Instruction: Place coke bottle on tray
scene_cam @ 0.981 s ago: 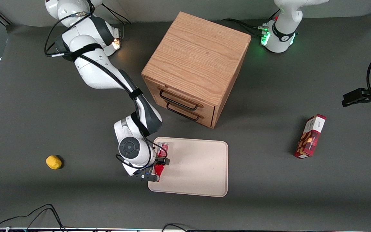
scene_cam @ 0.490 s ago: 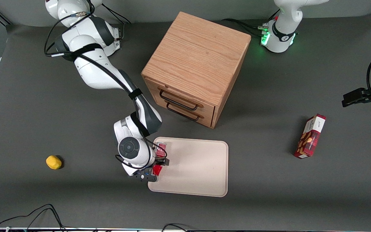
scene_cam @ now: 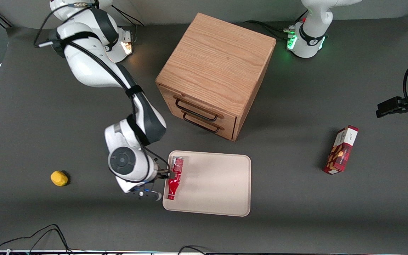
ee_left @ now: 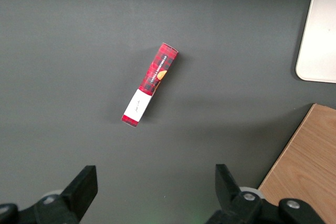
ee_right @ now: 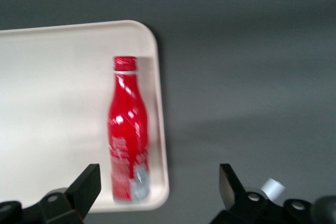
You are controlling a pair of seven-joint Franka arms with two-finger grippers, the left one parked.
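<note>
Lying: the coke bottle [scene_cam: 174, 178] [ee_right: 127, 136] rests on its side on the tray [scene_cam: 218, 191] [ee_right: 47, 108], along the rim at the working arm's end.
Gripper [scene_cam: 161, 174] [ee_right: 160, 192]: beside that rim, over the tabletop [scene_cam: 289, 184].
Fingers [ee_right: 84, 187]: spread wide, holding nothing.

Claw [scene_cam: 159, 176] has released the coke bottle [scene_cam: 174, 179] onto the tray [scene_cam: 218, 184] and withdrawn off the tray's edge.

coke bottle [scene_cam: 174, 179] lying on tray [scene_cam: 218, 191], tool [ee_right: 157, 192] open above
</note>
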